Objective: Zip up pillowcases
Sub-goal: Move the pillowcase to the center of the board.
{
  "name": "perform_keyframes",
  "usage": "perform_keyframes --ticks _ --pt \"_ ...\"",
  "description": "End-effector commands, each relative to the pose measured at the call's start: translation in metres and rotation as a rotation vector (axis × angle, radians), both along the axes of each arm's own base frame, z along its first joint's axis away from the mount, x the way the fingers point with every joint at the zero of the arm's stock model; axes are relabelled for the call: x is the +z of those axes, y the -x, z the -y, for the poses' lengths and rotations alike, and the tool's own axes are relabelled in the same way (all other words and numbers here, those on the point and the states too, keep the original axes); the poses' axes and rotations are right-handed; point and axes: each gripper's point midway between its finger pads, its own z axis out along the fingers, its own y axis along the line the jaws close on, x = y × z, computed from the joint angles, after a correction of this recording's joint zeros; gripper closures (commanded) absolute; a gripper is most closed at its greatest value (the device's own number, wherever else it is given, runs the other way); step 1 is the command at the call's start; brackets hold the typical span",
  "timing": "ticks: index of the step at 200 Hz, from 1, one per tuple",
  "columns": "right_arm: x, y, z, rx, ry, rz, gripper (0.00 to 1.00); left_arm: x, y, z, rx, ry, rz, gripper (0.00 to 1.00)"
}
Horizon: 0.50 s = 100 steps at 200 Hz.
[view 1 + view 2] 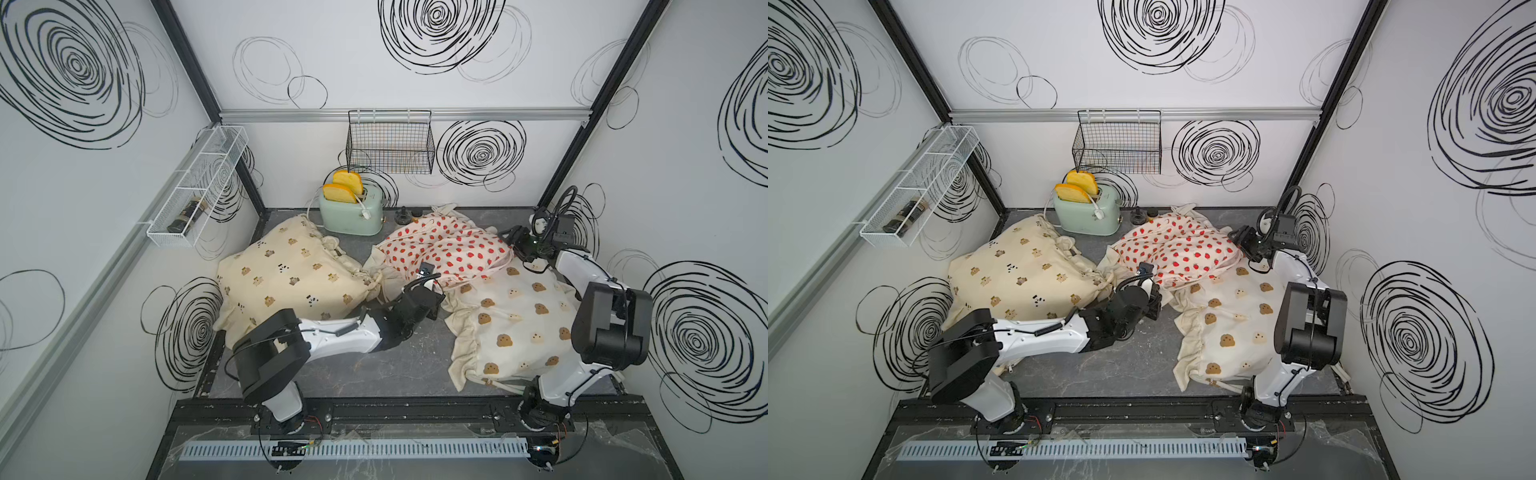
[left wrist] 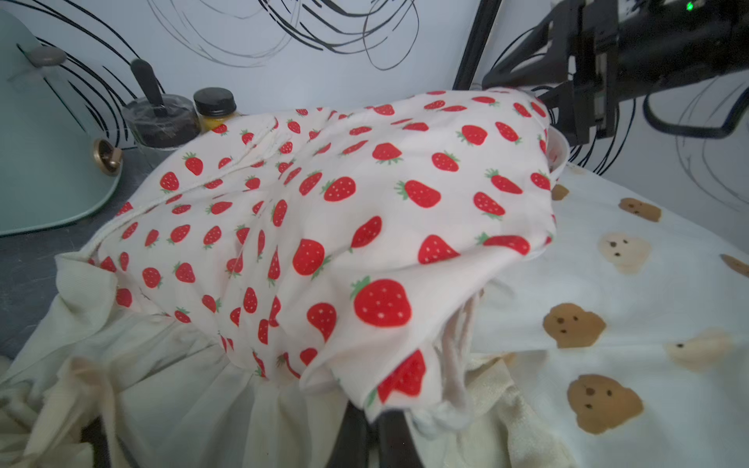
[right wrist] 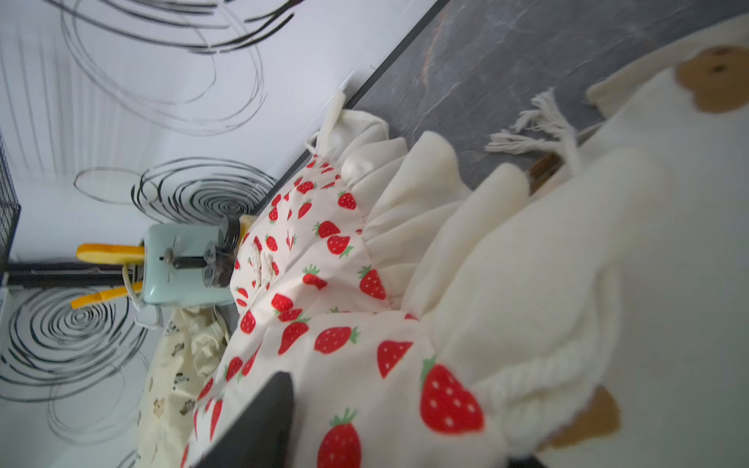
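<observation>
Now, left gripper (image 2: 375,429) pinching the strawberry pillowcase (image 1: 449,247)
Bear-face pillowcase (image 1: 523,328) nearest, on the right; strawberry one overlaps its far edge, clamped at the near corner; right gripper (image 1: 512,240) at the far corner, can't tell if gripping; toaster (image 1: 353,214) behind

White walls (image 1: 340,50) with black scribbled swirls (image 1: 482,153); dark marbled floor (image 1: 399,361); black wire basket (image 1: 390,143); mint toaster (image 1: 353,216)
</observation>
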Motion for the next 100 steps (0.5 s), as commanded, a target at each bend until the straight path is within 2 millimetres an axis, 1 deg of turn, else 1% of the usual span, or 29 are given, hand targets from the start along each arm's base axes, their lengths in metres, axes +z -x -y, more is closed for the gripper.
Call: perform_keyframes --ticks 1,9,10,16,41,53,75,86,100 --pt "0.028 -0.002 0.003 0.013 -0.014 0.049 0.60 0.029 -0.004 -0.024 0.022 0.006 0.052 1.00" --pt "0.038 0.000 0.005 0.008 -0.008 0.063 0.68 0.034 -0.005 -0.033 0.019 0.013 0.053 1.00" --pt "0.039 0.000 0.005 0.007 -0.008 0.065 0.69 0.037 -0.005 -0.035 0.019 0.018 0.056 1.00" --pt "0.047 0.002 0.006 0.007 -0.004 0.081 0.72 0.041 -0.004 -0.042 0.014 0.021 0.055 1.00" --pt "0.083 0.023 0.001 0.021 0.005 0.152 0.75 0.053 -0.003 -0.079 0.039 -0.005 0.060 1.00" --pt "0.094 0.037 0.000 0.004 0.010 0.170 0.78 0.055 0.002 -0.093 0.023 -0.014 0.057 1.00" --pt "0.104 0.061 -0.012 0.009 -0.005 0.239 0.84 0.045 0.020 -0.108 -0.026 -0.044 0.028 1.00" --pt "0.103 0.071 -0.018 0.011 -0.007 0.256 0.87 0.038 0.029 -0.112 -0.047 -0.049 0.012 1.00" --pt "0.101 0.081 -0.028 0.037 -0.005 0.247 0.89 0.032 0.037 -0.123 -0.030 -0.030 -0.007 1.00"
